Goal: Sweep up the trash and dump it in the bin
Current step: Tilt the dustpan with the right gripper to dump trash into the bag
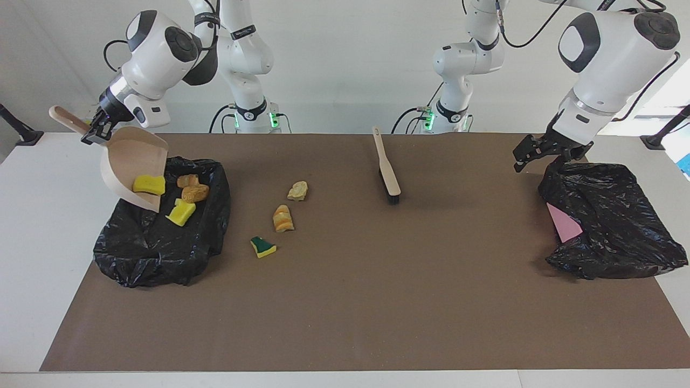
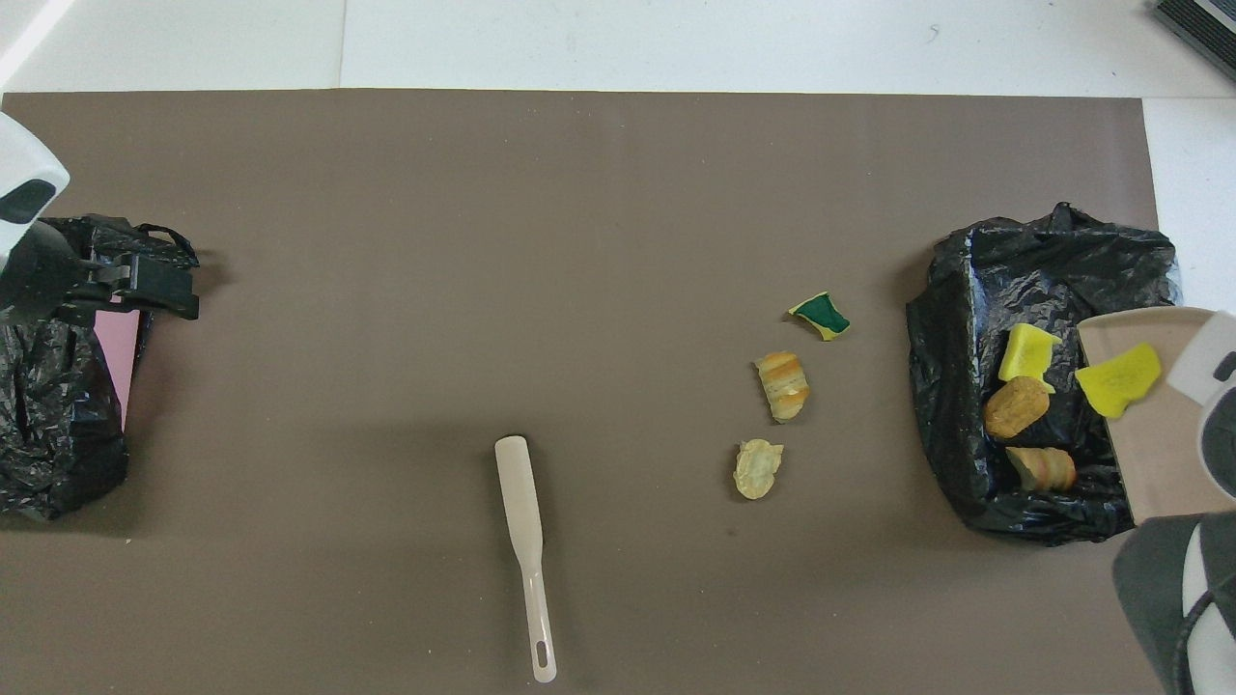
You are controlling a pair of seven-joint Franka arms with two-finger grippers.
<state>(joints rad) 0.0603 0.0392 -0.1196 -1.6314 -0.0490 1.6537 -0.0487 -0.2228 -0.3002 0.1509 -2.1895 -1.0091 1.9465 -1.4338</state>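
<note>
Gripping the dustpan (image 1: 132, 170) by its handle, my right gripper (image 1: 92, 133) holds it steeply tilted over the black bin bag (image 1: 161, 242). One yellow sponge chunk (image 1: 149, 184) sits in the pan below my fingers; three scraps (image 1: 188, 196) lie in the bag, three more (image 1: 277, 218) on the mat beside it. My left gripper (image 1: 531, 153) hangs open over the second bag (image 1: 609, 226).

- No text, label, brand, number or sign can be read on anything here.
- The dark bands around the arms' joints (image 1: 241, 33) carry small pale markings, too small to make out.
</note>
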